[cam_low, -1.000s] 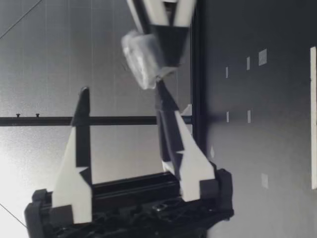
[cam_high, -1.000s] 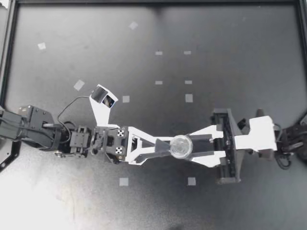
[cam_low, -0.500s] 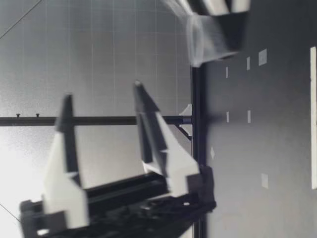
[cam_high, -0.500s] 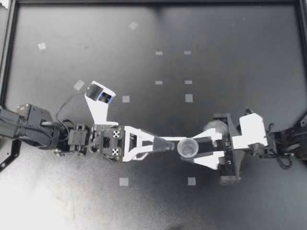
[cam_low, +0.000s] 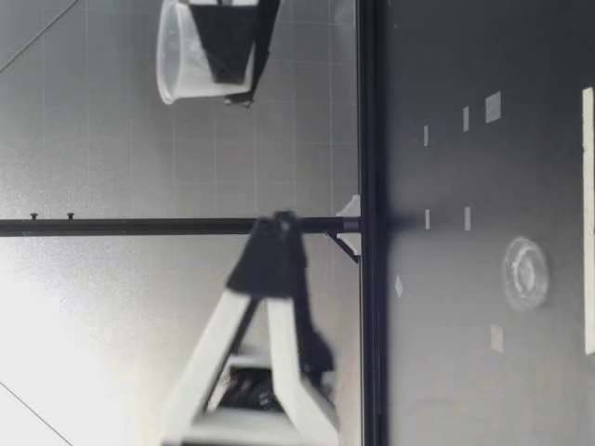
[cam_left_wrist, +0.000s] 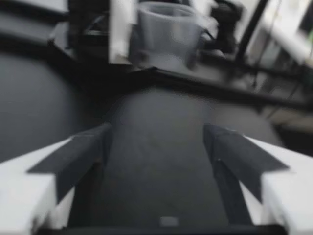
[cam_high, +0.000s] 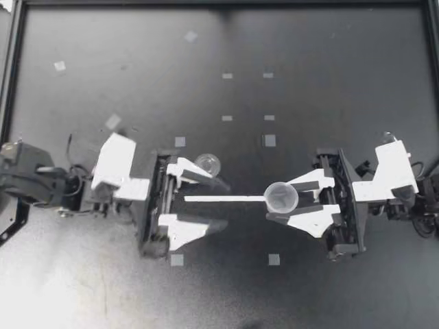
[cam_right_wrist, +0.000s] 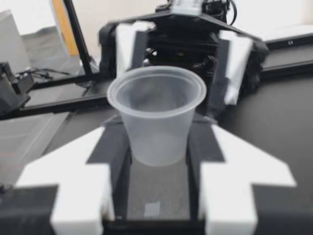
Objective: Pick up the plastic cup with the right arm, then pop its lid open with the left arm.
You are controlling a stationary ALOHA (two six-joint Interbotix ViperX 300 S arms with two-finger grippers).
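My left gripper (cam_high: 214, 201) is open and holds nothing; it points toward the right arm. A clear round lid (cam_high: 207, 163) lies flat on the table, close beside its far finger. My right gripper (cam_high: 276, 202) is shut on a clear plastic cup (cam_high: 281, 197), held upright above the table. The low view shows the cup (cam_low: 200, 51) raised well above the surface, the lid (cam_low: 525, 272) on the table, and my left gripper (cam_low: 274, 243) raised too. The cup (cam_left_wrist: 168, 29) stands ahead of my left gripper (cam_left_wrist: 156, 152). Its lower part (cam_right_wrist: 156, 117) sits between the pads of my right gripper (cam_right_wrist: 157, 149).
A thin white strip (cam_high: 223, 199) lies on the black table between the two grippers. Small pale tape squares (cam_high: 270, 140) dot the surface. A black frame (cam_high: 14, 68) borders the table.
The grippers have parted. My left arm drew back left, turned its wrist and now stands open with nothing in it. My right gripper carried the cup right. The lid now lies on the table.
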